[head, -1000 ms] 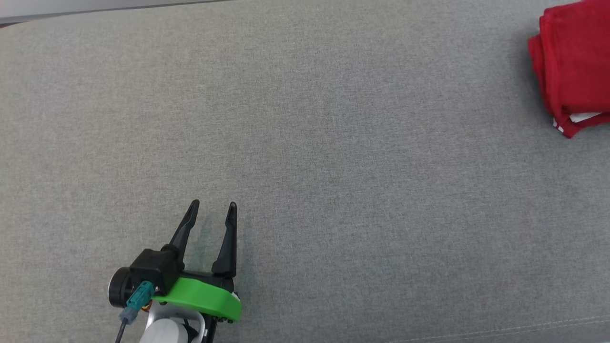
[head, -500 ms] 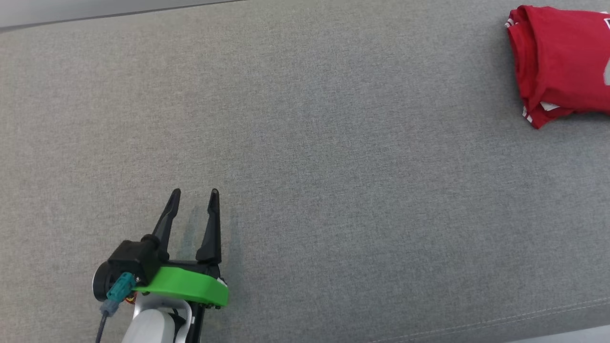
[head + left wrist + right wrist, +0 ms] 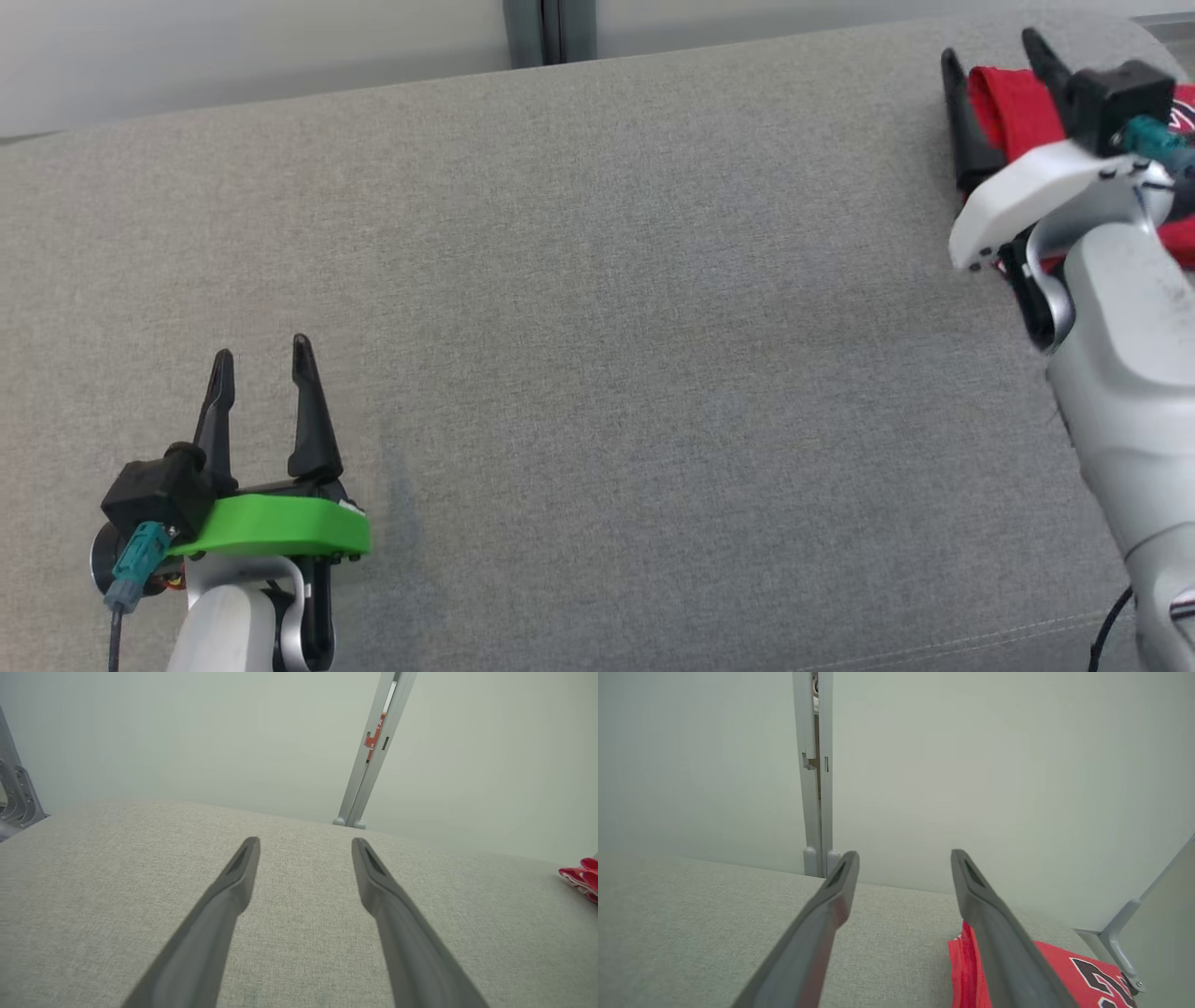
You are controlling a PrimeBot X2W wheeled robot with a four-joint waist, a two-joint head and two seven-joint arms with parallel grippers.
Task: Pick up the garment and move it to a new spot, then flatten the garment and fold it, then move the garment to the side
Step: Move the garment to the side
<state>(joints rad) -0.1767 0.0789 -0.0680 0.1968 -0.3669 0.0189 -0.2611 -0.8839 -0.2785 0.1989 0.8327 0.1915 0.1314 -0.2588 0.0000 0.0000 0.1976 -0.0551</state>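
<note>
Garment at right edge of grey surface — right gripper spread above.

worktop: was wide and covered with grey woven cloth, a stitched seam ran near its front edge | wall: was plain, pale grey-green, stood behind the worktop | post: grey metal, stood upright at the wall, carried a small orange tag | light: was soft, even
</note>
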